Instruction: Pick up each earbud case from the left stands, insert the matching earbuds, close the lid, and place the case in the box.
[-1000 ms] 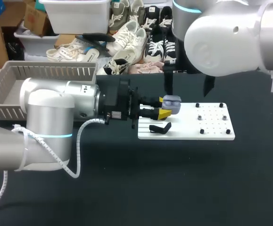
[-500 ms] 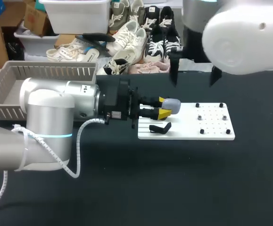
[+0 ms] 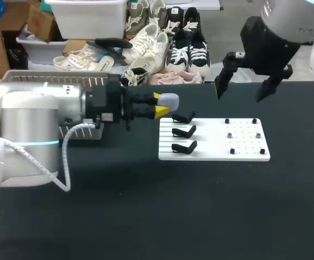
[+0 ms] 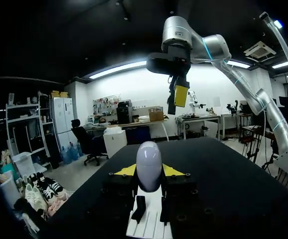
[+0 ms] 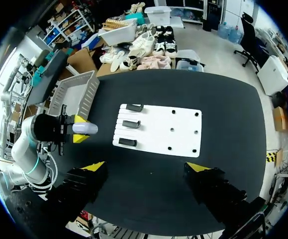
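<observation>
Fingers of our left gripper (image 3: pixel 159 105) clamped on the closed earbud case (image 3: pixel 169 101), right gripper (image 5: pixel 146 167) spread wide, we should carry level and release low inside the box (image 5: pixel 87 92).

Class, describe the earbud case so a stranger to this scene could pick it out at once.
Over the black table, find the left arm beside the white board. Clamped in its yellow-tipped jaws is the earbud case: a smooth, rounded, pale grey pebble, unlike the angular black stands.
</observation>
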### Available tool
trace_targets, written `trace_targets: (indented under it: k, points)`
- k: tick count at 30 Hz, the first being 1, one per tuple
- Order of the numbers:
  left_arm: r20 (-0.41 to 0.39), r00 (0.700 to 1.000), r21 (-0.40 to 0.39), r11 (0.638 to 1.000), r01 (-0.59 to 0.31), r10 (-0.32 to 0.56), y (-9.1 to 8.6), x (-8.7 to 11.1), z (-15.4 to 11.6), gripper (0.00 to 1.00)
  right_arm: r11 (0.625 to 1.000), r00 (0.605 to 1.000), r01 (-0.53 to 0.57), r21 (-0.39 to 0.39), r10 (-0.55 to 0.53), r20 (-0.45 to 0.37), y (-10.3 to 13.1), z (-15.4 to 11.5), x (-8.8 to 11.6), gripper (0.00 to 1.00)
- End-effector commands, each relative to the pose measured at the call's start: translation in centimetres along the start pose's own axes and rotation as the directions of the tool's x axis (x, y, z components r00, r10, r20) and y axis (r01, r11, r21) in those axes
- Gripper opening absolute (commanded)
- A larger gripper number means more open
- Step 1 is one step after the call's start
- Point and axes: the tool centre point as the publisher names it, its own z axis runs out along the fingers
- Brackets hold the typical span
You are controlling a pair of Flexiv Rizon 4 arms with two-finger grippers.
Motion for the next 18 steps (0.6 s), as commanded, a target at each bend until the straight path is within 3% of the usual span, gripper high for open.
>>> trace_targets:
  k: [1,8,12,15,18]
  points:
    - [-0.057,0.998,-0.173,0.985,-0.013,0.003,0.5,-1.3,-4.9,0.00,1.000,0.998,-0.004,0.003,0.004,0.063,-0.1,0.0,0.5,1.00]
    - [-0.222,0.974,-0.362,0.931,-0.042,-0.042,4.9,-0.5,-10.5,0.00,1.000,0.998,-0.004,0.003,0.004,0.063,-0.1,0.0,0.5,1.00]
    - [-0.337,0.933,-0.444,0.895,-0.041,-0.124,7.3,0.2,-13.7,0.00,1.000,0.998,-0.004,0.003,0.004,0.063,-0.1,0.0,0.5,1.00]
    - [-0.441,0.880,-0.488,0.870,-0.073,-0.174,9.1,1.3,-16.1,0.00,1.000,0.998,-0.004,0.003,0.004,0.063,-0.1,0.0,0.5,1.00]
    - [-0.455,0.855,-0.526,0.849,-0.035,-0.247,10.3,2.6,-17.7,0.00,1.000,0.998,-0.004,0.003,0.004,0.063,-0.1,0.0,0.5,1.00]
